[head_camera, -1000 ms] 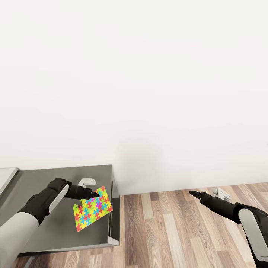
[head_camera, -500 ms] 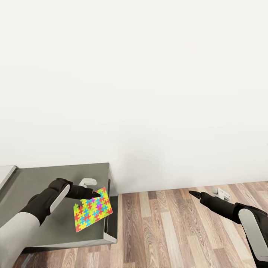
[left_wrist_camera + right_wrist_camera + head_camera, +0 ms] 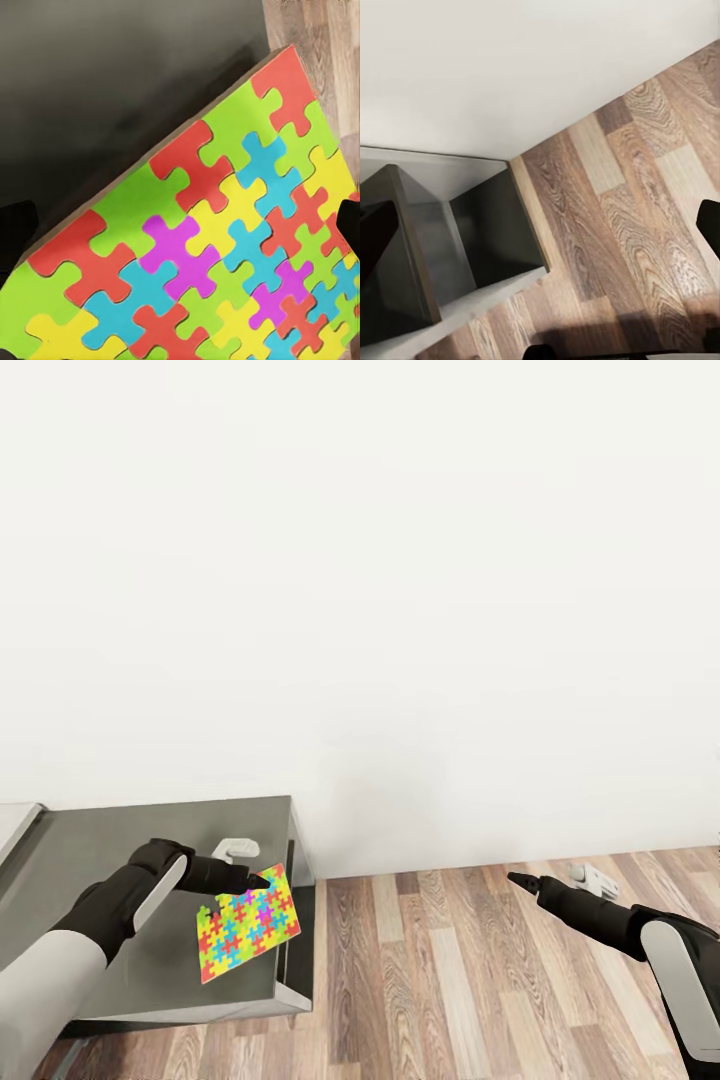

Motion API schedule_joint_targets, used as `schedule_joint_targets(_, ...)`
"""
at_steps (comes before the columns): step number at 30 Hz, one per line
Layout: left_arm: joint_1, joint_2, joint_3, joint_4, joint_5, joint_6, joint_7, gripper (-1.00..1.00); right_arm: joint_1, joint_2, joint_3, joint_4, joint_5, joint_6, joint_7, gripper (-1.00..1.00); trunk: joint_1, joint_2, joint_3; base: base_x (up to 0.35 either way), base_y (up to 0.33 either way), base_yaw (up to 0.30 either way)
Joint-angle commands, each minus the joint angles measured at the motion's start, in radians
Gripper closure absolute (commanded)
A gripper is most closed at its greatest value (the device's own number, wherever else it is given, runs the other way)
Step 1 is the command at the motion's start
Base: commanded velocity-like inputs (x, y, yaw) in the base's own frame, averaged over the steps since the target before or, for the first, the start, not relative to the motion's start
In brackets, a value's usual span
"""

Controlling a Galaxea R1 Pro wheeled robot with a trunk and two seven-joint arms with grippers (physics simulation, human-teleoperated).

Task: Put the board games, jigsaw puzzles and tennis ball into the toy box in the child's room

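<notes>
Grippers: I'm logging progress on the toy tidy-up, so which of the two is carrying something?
The left gripper holds the colourful jigsaw puzzle above the dark table; the right gripper is empty over the wooden floor.

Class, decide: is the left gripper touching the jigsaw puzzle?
Touching. In the head view the left gripper pinches the upper edge of the jigsaw puzzle, which hangs tilted above the dark table.
</notes>
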Motion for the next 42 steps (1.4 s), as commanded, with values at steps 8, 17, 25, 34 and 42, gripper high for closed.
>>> schedule_joint_targets(8, -0.001, 0.006, 0.039, -0.001, 0.006, 0.0, -0.008, -1.0, -0.001, 0.001, -0.001, 0.0, 0.001, 0.004, 0.002, -1.0, 0.0, -0.002, -0.002, -0.027, -0.047, 0.0)
schedule_joint_targets(17, 0.003, 0.014, 0.308, -0.001, 0.006, -0.009, -0.018, -1.0, -0.001, 0.007, -0.001, 0.0, 0.001, 0.002, 0.002, -1.0, 0.0, -0.002, -0.002, -0.001, -0.001, 0.0)
schedule_joint_targets(25, 0.035, 0.088, 0.494, -0.013, 0.007, -0.007, -0.318, -1.0, -0.001, 0.014, 0.003, -0.001, 0.009, -0.018, 0.002, -1.0, 0.0, -0.002, -0.002, 0.0, 0.0, 0.0)
schedule_joint_targets(34, 0.073, 0.162, 0.502, -0.019, -0.012, -0.006, -0.948, -1.0, -0.001, 0.014, 0.004, 0.002, 0.0, -0.032, 0.031, -1.0, 0.0, -0.002, -0.002, 0.0, 0.0, 0.0)
schedule_joint_targets(42, 0.077, 0.165, 0.497, -0.047, -0.12, -0.002, -1.103, -1.0, -0.001, 0.003, 0.003, 0.016, 0.004, -0.033, 0.367, -1.0, 0.0, -0.002, -0.002, 0.0, 0.0, 0.0)
